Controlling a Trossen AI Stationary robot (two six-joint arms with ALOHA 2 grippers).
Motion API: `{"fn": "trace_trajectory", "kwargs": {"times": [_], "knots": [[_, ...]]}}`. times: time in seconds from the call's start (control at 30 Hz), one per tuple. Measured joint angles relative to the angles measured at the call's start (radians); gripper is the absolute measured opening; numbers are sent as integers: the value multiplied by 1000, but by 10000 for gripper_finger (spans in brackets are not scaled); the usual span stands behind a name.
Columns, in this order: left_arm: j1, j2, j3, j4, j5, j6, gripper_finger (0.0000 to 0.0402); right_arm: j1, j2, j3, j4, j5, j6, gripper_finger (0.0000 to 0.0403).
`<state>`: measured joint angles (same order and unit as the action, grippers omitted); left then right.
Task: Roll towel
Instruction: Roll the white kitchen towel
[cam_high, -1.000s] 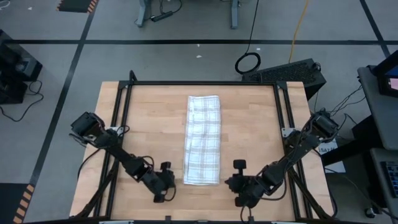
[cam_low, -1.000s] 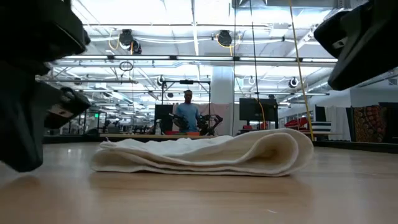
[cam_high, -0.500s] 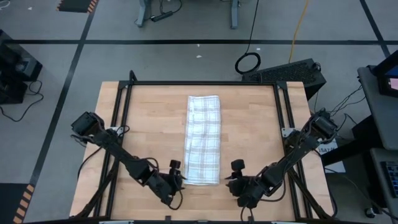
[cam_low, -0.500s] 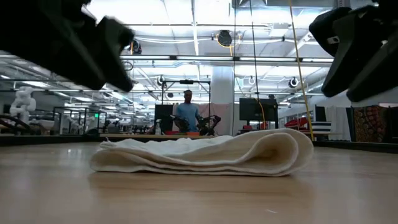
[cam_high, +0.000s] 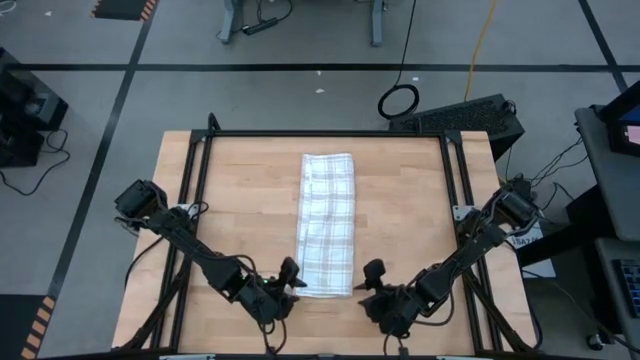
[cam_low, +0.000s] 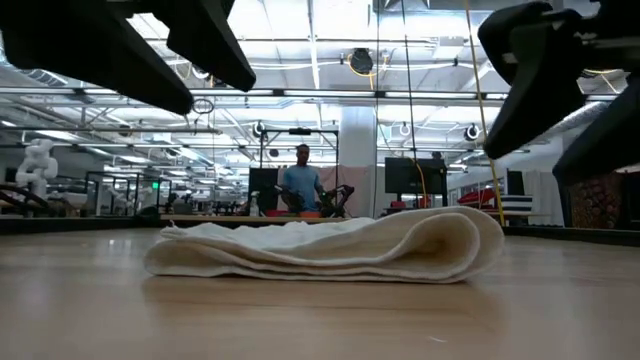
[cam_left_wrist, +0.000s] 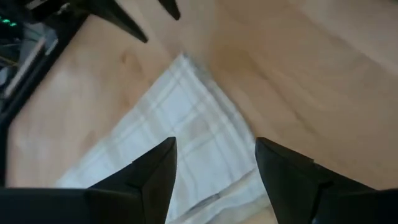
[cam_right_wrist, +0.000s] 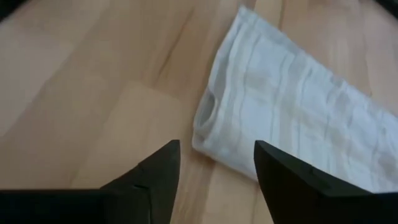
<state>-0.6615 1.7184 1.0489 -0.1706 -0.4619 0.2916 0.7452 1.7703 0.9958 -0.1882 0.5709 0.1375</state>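
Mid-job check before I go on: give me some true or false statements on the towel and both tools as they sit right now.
1. The towel lies folded in a long strip on the table. True.
2. The left tool grips the towel. False: it is open, beside the near end, holding nothing.
3. The right tool is open. True.
4. The towel is rolled into a tight cylinder. False: it lies flat in folded layers.
5. Both tools flank the towel's near end. True.

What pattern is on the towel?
White towel with a grey-tan plaid grid; clearest in the high view.
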Motion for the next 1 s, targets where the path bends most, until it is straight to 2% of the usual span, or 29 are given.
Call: {"fn": "trace_trajectory", "kwargs": {"times": [0.2, 0.47, 0.63, 1.0], "knots": [[-20, 0, 0, -6, 42, -73, 224, -22, 0, 1, 60, 5, -42, 198], [-37, 0, 0, -148, 91, -64, 224, -24, 1, 1, 42, 3, -174, 199], [-56, 17, 0, -179, 91, 39, 224, -7, 6, 1, 36, 7, -177, 205], [-18, 72, -2, -175, 85, 196, 235, -3, 82, 0, 46, 7, -146, 253]]}}
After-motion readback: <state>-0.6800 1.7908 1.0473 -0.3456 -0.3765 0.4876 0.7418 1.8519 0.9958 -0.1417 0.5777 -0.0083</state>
